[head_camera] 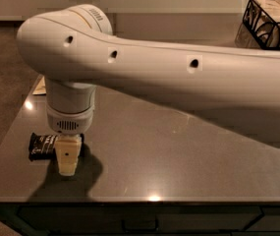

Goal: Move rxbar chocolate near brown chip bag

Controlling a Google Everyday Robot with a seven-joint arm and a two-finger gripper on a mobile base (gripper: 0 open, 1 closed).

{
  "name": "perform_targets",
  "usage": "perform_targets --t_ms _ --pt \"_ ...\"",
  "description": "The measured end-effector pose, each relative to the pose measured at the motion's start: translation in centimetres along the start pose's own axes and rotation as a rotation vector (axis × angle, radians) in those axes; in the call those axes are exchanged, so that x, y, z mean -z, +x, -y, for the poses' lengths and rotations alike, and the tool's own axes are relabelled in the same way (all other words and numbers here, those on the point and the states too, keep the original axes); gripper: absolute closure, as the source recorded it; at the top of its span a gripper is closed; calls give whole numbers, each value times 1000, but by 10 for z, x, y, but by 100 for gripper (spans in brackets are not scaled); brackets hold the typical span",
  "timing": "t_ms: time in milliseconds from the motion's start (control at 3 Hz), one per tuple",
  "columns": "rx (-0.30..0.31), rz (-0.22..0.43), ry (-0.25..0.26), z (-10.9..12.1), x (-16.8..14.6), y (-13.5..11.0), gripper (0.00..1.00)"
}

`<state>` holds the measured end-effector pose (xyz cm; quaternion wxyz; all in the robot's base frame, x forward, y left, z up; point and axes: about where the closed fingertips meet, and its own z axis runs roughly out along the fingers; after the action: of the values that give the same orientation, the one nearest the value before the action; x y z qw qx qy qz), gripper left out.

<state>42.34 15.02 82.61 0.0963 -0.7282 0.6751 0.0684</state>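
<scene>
The rxbar chocolate (42, 145), a small dark wrapped bar with white lettering, lies flat near the table's front left corner. My gripper (67, 160) points straight down at the bar's right end, its cream tip low over the grey tabletop (179, 161) and overlapping the bar in view. Whether it touches the bar I cannot tell. Only a cream-brown sliver of the brown chip bag (40, 86) shows at the far left, behind my wrist. My white arm hides the rest of it.
A black wire basket (269, 23) holding a tan box stands at the back right. The table's left edge and front edge are close to the bar. Brown floor lies beyond the left edge.
</scene>
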Motion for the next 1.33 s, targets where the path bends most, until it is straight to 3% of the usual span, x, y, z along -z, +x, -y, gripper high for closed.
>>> perform_targets --t_ms 667,1000,1333 --pt "-7 -1 -6 2 8 -2 86" --pt "-7 -1 -6 2 9 -2 100" --pt "-117 30 35 41 39 22 100"
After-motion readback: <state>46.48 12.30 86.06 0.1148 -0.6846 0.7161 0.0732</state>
